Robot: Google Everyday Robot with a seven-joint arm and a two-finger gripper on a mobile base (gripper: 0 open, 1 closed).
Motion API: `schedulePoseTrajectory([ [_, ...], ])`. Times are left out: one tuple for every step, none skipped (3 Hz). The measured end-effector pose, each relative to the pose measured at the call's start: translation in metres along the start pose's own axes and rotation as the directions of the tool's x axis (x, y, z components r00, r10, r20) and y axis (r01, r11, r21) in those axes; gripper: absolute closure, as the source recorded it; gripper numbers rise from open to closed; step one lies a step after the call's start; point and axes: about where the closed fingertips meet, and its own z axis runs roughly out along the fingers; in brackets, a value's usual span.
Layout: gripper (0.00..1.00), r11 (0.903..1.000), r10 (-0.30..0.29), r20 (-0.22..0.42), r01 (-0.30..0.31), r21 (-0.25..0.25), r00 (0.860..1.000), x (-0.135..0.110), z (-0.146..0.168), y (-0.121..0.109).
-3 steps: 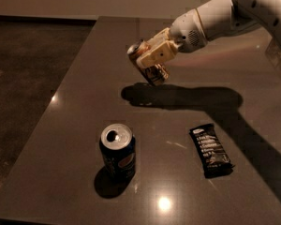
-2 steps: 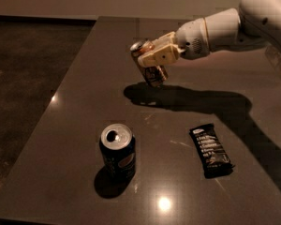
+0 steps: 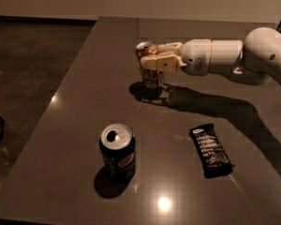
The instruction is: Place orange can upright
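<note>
Turned upright and lowered since a second ago: orange can [image 3: 152, 78] at far centre of table [image 3: 79, 125], base at or just above the surface. Clamped round the middle by gripper [image 3: 151, 63], fingers closed from the right, steadying for release.

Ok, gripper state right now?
Gripper: shut on the orange-gold metal drink can, can upright, toward the far side of the dark table.
</note>
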Motion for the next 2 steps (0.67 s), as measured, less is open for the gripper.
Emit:
schedulePoseTrajectory([
  [1.0, 0.9999, 0.005, 0.07, -0.006, 0.016, 0.998, 0.0019, -0.001, -0.0058],
  [0.86, 0.9993, -0.002, 0.104, -0.001, 0.037, 0.995, 0.0061, -0.0006, -0.0114],
])
